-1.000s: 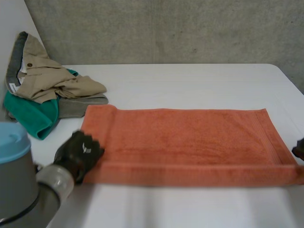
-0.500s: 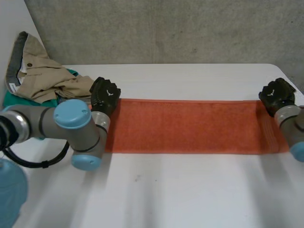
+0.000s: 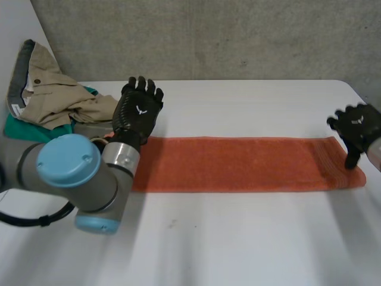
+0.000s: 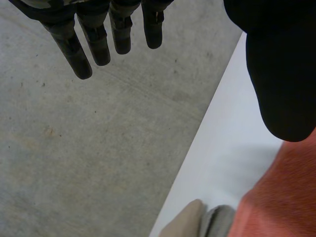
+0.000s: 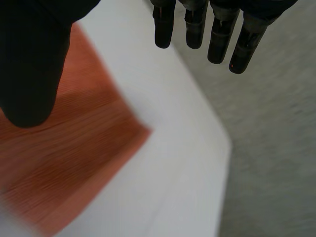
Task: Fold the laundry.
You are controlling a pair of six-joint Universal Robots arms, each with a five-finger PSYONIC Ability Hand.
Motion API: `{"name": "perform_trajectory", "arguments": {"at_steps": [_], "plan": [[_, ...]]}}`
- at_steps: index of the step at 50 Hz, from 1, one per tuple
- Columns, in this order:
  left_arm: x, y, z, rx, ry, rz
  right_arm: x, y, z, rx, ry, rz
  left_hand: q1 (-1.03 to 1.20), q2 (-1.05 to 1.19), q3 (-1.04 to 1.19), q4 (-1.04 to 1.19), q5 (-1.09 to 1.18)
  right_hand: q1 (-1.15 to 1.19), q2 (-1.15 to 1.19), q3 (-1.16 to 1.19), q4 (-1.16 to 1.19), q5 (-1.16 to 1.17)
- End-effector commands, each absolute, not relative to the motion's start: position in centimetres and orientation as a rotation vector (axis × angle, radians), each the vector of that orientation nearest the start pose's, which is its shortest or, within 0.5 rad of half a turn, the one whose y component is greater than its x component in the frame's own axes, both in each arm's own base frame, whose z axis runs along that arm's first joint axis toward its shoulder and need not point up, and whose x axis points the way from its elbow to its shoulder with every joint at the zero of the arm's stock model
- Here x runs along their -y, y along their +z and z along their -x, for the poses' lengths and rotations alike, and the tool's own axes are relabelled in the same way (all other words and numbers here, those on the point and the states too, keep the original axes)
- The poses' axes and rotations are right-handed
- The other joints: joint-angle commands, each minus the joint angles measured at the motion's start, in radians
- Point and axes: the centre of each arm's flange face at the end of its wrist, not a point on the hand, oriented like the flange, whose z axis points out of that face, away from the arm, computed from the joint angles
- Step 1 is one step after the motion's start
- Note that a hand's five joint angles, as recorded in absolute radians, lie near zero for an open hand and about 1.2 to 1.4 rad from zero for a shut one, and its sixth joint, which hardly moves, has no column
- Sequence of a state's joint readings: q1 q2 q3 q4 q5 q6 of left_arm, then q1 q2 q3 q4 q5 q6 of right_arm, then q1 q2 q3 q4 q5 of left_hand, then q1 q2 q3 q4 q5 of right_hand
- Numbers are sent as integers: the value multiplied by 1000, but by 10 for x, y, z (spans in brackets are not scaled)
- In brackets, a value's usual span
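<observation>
The towel lies folded in a long strip across the surface. Our left hand and right hand hover at its ends, spread, holding nothing. Next, we probably grip one end and fold crosswise.

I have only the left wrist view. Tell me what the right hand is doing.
Observer: The right hand is open, fingers straight, holding nothing. It is at the right end of the orange towel.
Operator: Describe how the towel lies.
Observer: In the head view it is a long narrow strip lying flat across the table, running from one hand to the other.
Operator: Name what is beside my left hand.
Observer: The left hand is at the strip's left end. Beside it, near the table's left edge, is a pile of clothes, beige on top with green and grey under it.
</observation>
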State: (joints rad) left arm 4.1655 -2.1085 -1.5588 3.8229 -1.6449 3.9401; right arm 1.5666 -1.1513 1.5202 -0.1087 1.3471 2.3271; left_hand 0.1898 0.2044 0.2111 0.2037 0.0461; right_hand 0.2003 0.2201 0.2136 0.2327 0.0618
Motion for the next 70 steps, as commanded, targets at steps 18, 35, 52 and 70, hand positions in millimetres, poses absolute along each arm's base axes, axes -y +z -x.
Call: {"name": "perform_trajectory", "arguments": {"at_steps": [18,35,52,70], "plan": [[257,182,311,-1683,-2232,-1111,371,121,-87,-2659,-1814,1352,-15,-30,-37,-29,-46,1196,1176,1183,1164,1160],[250,188,298,-1692,-2221,-1087,405,180,-19,-2717,-2219,1535,-15,-30,-37,-29,-46,1196,1176,1183,1164,1160],[255,197,274,-1705,-2197,-1005,294,219,-294,-1288,-2373,1865,-15,-30,-37,-29,-46,1196,1176,1183,1164,1160],[260,191,269,-1725,-2172,-1002,202,125,-396,-924,-2055,2013,-15,-30,-37,-29,-46,-26,-46,-39,-58,-62]]}}
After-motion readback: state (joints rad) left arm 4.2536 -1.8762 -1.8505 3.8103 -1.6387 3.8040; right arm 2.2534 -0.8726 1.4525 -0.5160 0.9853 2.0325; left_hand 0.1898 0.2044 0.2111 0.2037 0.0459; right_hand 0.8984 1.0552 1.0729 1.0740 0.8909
